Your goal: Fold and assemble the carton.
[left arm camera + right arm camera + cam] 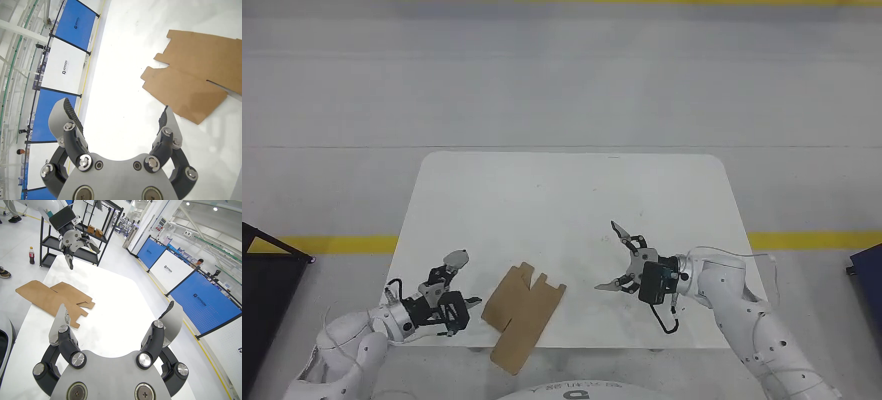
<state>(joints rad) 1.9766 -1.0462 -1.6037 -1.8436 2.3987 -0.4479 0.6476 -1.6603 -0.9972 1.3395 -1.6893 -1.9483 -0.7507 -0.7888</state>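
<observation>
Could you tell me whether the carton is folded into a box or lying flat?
Lying flat. The carton lies collapsed on the table, its flaps level with the surface and no walls standing up.

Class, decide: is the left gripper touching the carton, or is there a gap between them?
Apart. The top view shows bare table between the open left gripper and the flat carton; the right wrist view shows the same gap.
</observation>
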